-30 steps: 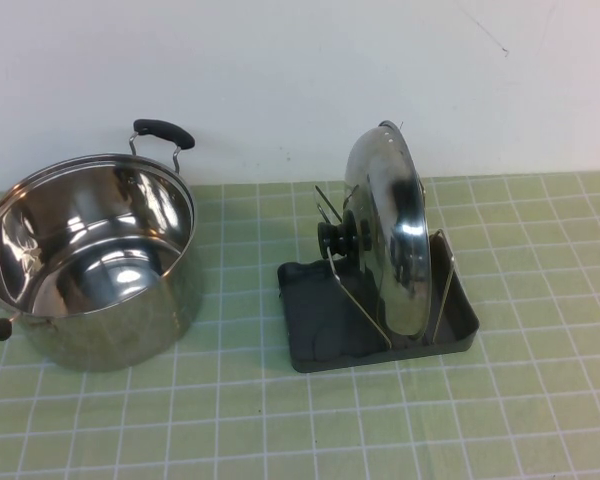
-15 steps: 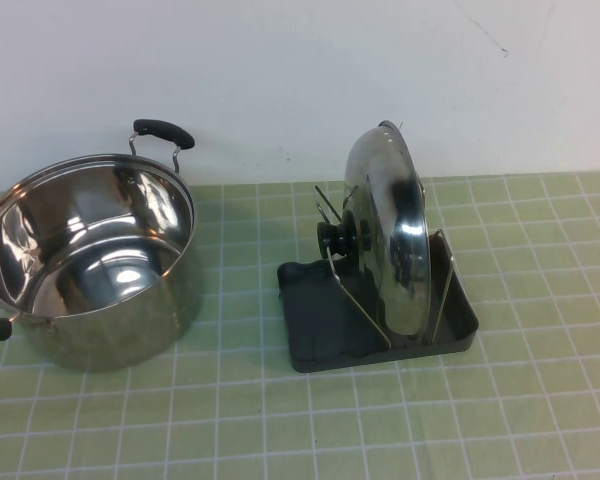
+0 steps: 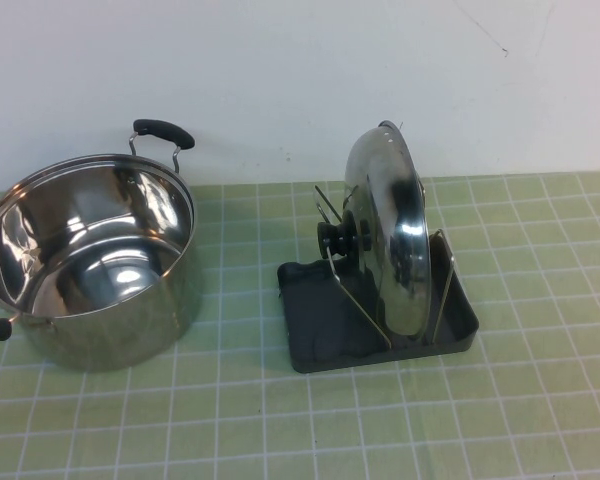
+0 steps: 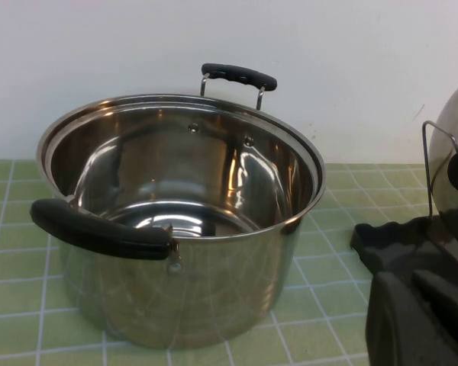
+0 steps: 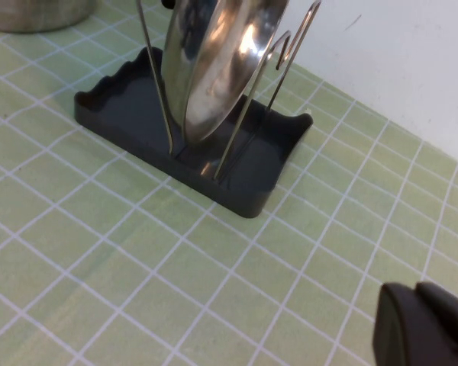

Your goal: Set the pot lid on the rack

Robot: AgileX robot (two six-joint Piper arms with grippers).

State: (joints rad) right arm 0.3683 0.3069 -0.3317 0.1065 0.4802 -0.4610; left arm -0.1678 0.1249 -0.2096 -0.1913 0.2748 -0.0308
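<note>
The pot lid (image 3: 390, 230), polished steel with a black knob (image 3: 342, 240), stands upright on edge between the wire dividers of the dark grey rack (image 3: 320, 330). The lid also shows in the right wrist view (image 5: 214, 61), seated in the rack (image 5: 130, 107). My left gripper (image 4: 411, 284) is shut and empty, low over the table on the near left. My right gripper (image 5: 417, 293) is shut and empty, back from the rack on the near right. Neither gripper touches the lid.
A large steel pot (image 3: 90, 260) with black loop handles stands open at the left of the rack, close in the left wrist view (image 4: 175, 221). A white wall runs behind the green tiled table (image 3: 540, 400).
A dark bit of the left arm showed at the lower left edge of the high view half a second ago and has nearly slipped out. Lid, rack and pot have not moved.
</note>
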